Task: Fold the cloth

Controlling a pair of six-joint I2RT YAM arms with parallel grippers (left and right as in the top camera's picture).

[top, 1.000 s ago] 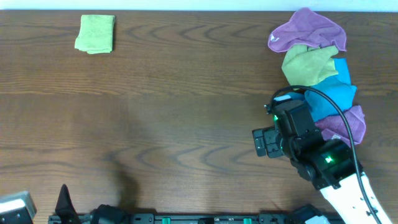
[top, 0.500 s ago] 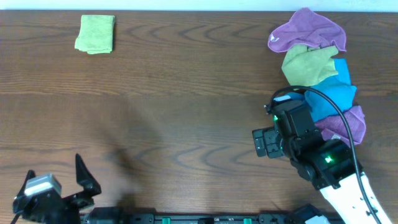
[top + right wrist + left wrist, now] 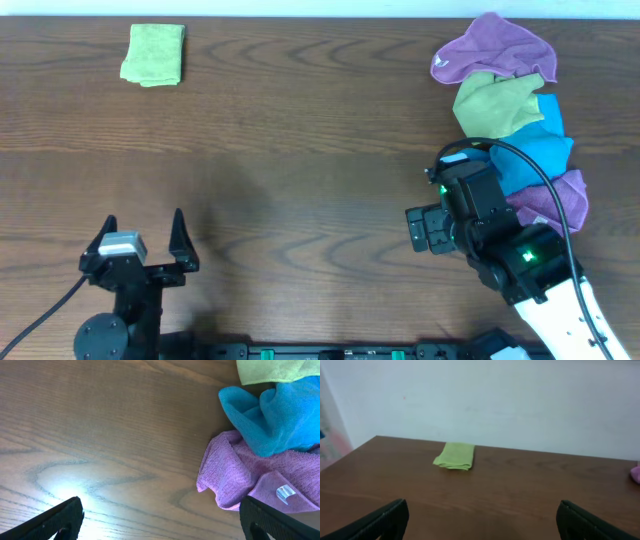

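Observation:
The cloth (image 3: 153,54) is bright lime green and lies folded into a small rectangle at the table's far left corner. It also shows ahead in the left wrist view (image 3: 455,455). My left gripper (image 3: 142,232) is near the front left edge, far from the cloth and pointing toward it. It is open, with only bare wood between its fingers (image 3: 380,521). My right gripper (image 3: 425,230) hovers at the right, open over bare wood, beside the pile of cloths. One of its fingertips (image 3: 270,519) is over the purple cloth's edge.
A pile at the right holds a purple cloth (image 3: 495,50), a duller olive-green cloth (image 3: 497,103), a blue cloth (image 3: 545,150) and another purple cloth (image 3: 250,477). A white wall (image 3: 520,400) runs behind the table's far edge.
My left arm has come up from the bottom left corner and moved right, now facing the far side of the table. The right arm and all cloths have stayed put.

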